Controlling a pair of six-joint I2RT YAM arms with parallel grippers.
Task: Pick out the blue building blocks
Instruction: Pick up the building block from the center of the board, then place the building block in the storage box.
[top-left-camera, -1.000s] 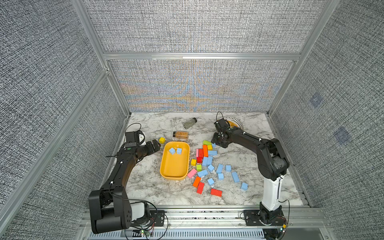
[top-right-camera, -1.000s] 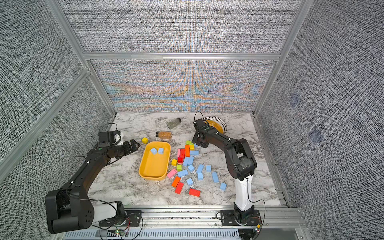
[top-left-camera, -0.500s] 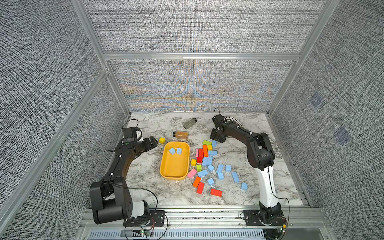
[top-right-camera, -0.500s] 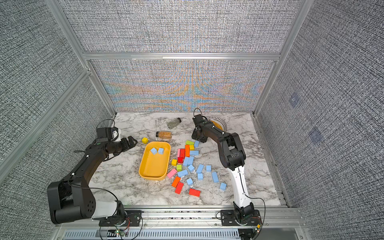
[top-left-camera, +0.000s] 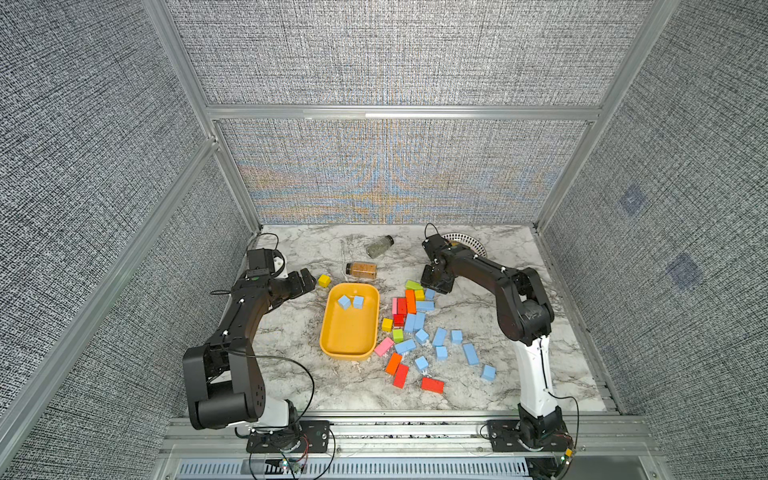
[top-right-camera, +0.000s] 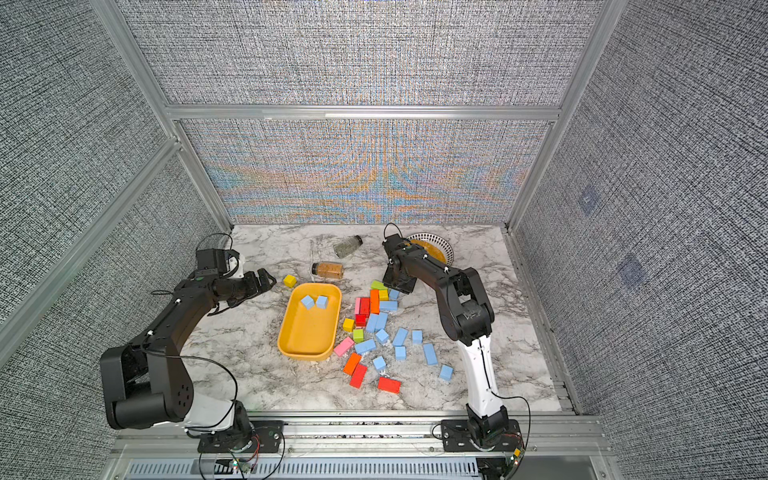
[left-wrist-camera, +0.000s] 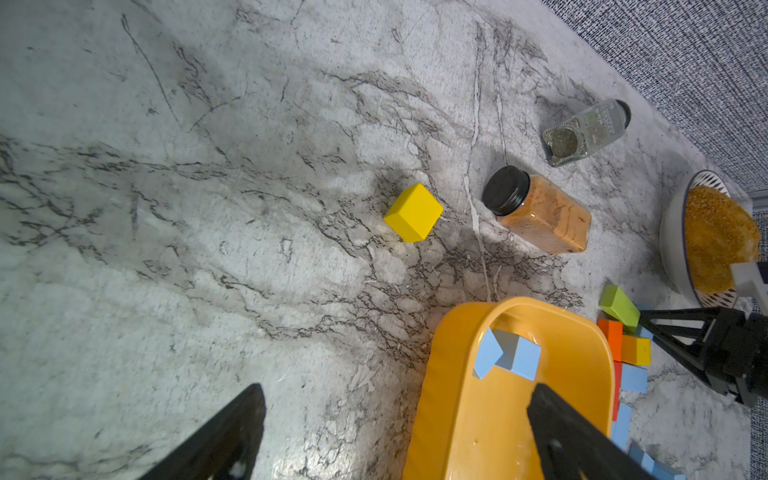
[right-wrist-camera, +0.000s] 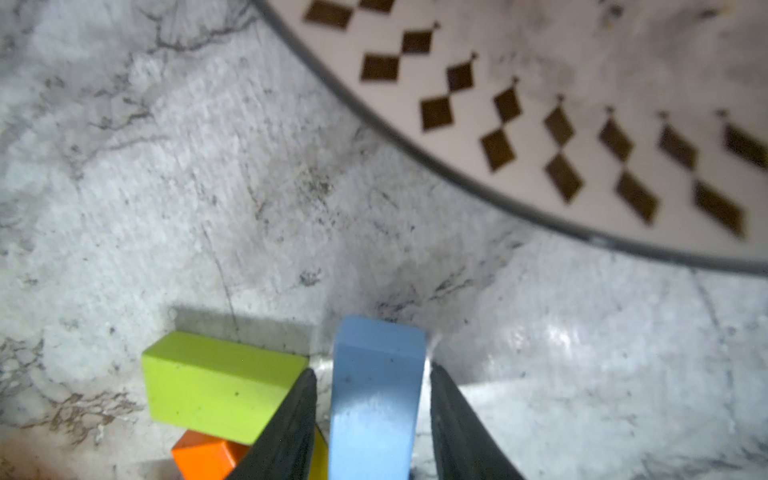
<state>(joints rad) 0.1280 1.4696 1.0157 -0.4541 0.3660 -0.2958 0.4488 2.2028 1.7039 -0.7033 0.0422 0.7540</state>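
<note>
Right gripper (right-wrist-camera: 370, 370) is closing around a blue block (right-wrist-camera: 378, 345), fingers not yet touching it on either side, just beside a green block (right-wrist-camera: 216, 382) and near the bowl (right-wrist-camera: 540, 124). Wrist view's pretty blurry, so I can't say if it's off the surface (right-wrist-camera: 187, 187). Left gripper (left-wrist-camera: 399, 388) is spread wide, holding nothing, hovering by the far corner of the tray (top-left-camera: 349, 332). Two blue cubes (top-left-camera: 344, 302) sit in the tray. The other blue blocks (top-left-camera: 439, 336) are scattered on the surface beside it, mixed with other colours.
</note>
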